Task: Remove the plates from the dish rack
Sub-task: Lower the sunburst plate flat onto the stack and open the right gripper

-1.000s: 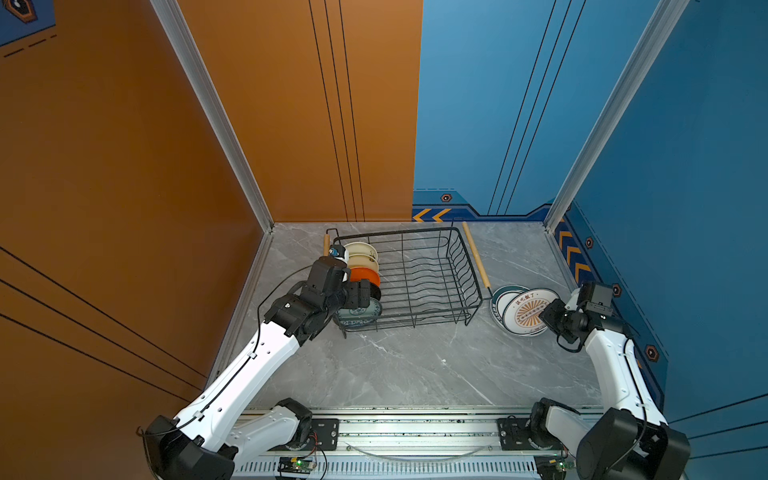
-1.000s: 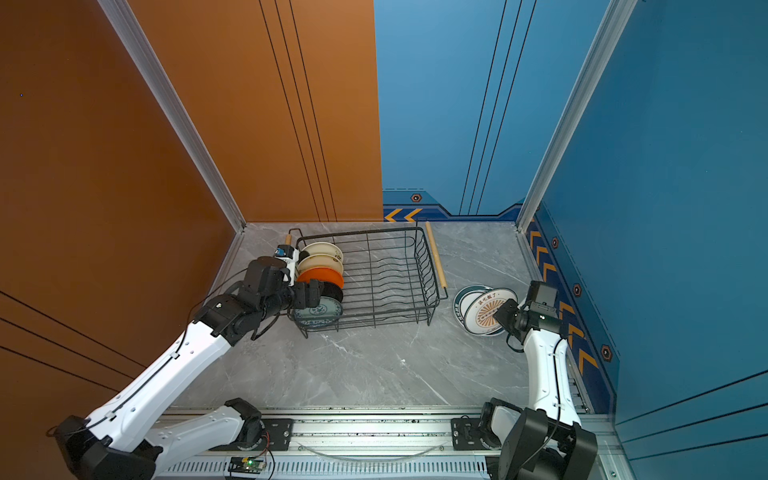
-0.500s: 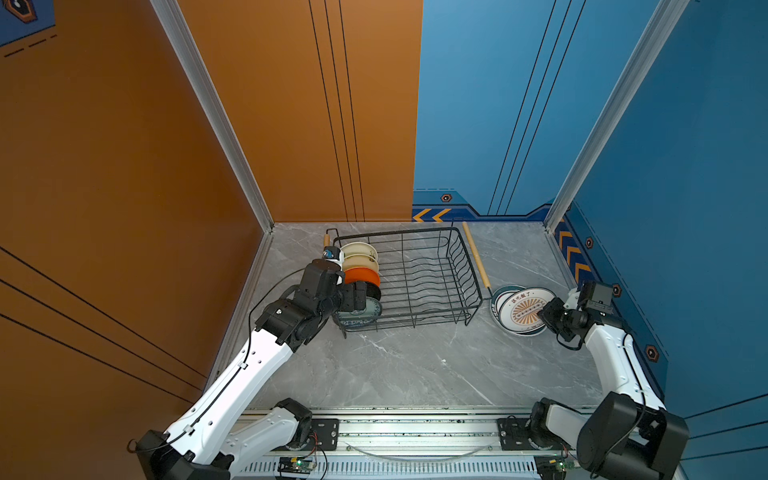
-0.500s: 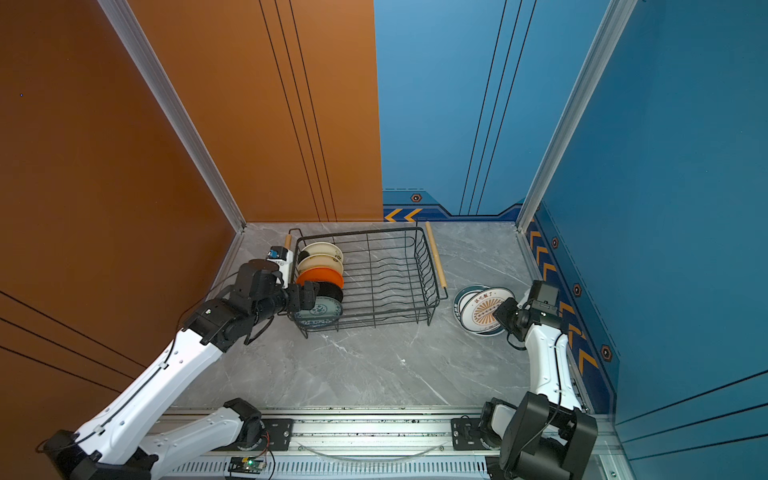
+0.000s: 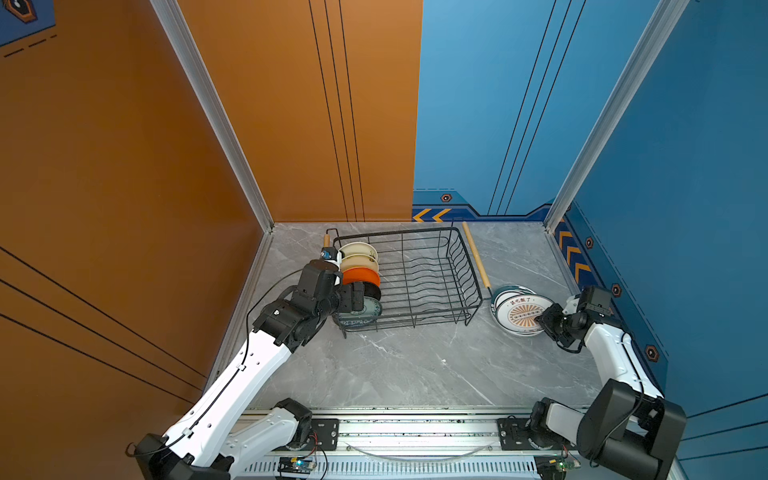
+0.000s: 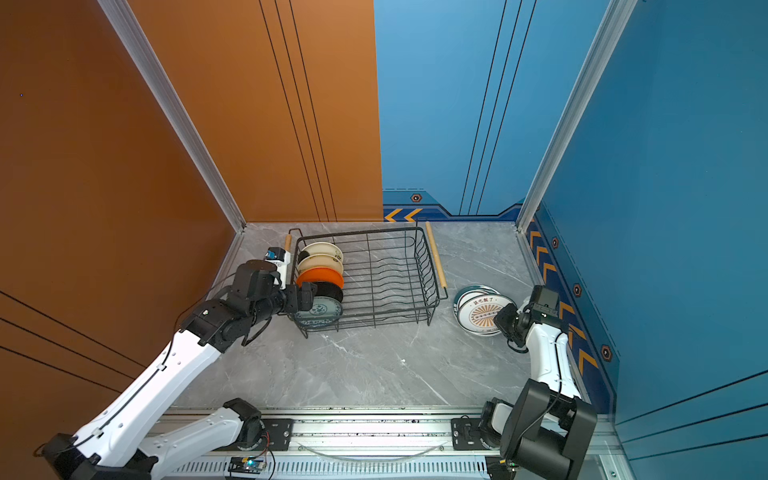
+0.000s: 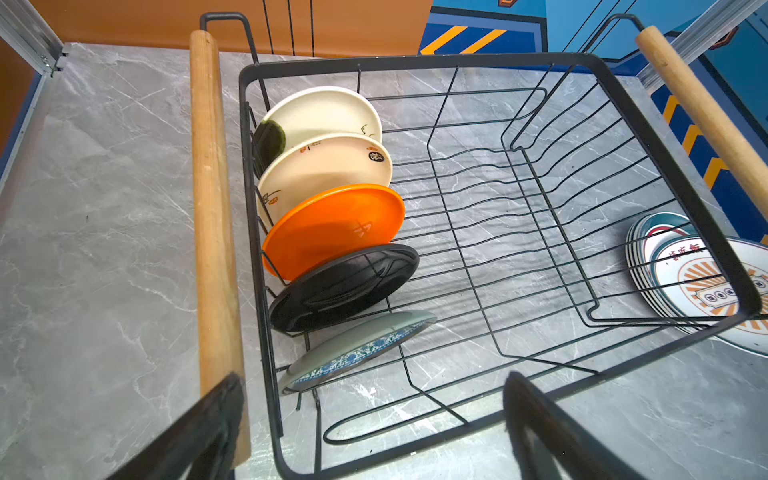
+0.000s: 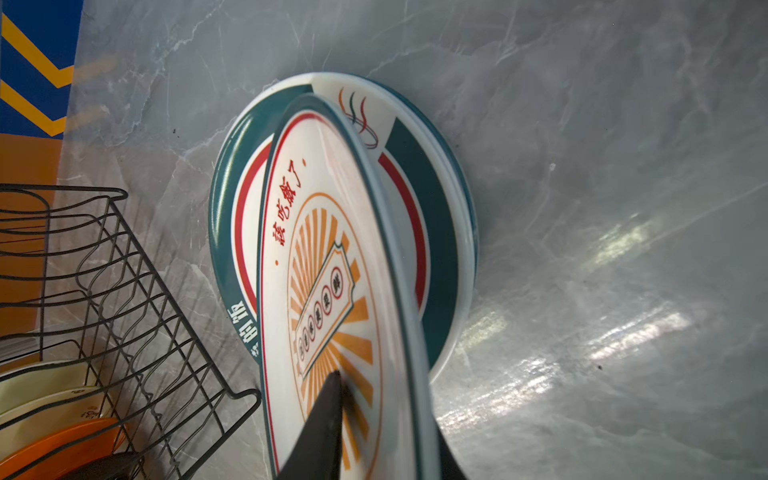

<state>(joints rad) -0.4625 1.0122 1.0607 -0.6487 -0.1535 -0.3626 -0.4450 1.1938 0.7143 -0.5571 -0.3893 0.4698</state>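
Bimanual workcell seen from above, with wrist-camera detail. In both top views the dish rack (image 5: 415, 274) (image 6: 365, 266) stands at centre frame on the grey marbled table (image 5: 415, 365), with a wooden handle (image 5: 476, 257) along its right end.

Five plates stand on edge in a row at the rack's left end. From far to near they are:
- a cream plate with a dark blot (image 7: 320, 116)
- a second cream plate (image 7: 328, 170)
- an orange plate (image 5: 360, 276) (image 7: 336, 226)
- a black plate (image 5: 372, 291) (image 7: 345, 284)
- a grey plate with a blue pattern (image 5: 365, 309) (image 7: 357, 345)

The rest of the rack holds nothing.

The left gripper (image 5: 353, 297) (image 6: 305, 297) (image 7: 374, 380) is at the rack's left end beside the black plate. Its jaws are spread wide and hold nothing.

To the right of the rack, at centre right of the top views, a stack of teal-rimmed plates (image 5: 505, 293) (image 8: 436, 216) lies on the table. A sunburst plate (image 5: 523, 313) (image 6: 484, 313) (image 8: 328, 266) is tilted over it with its right edge raised, offset toward the near side.

The right gripper (image 5: 544, 318) (image 6: 503, 318) is at this plate's right edge. In the right wrist view the plate's rim passes between the two fingers (image 8: 324, 424). One finger lies on the printed face. Whether the jaws press the rim cannot be told.
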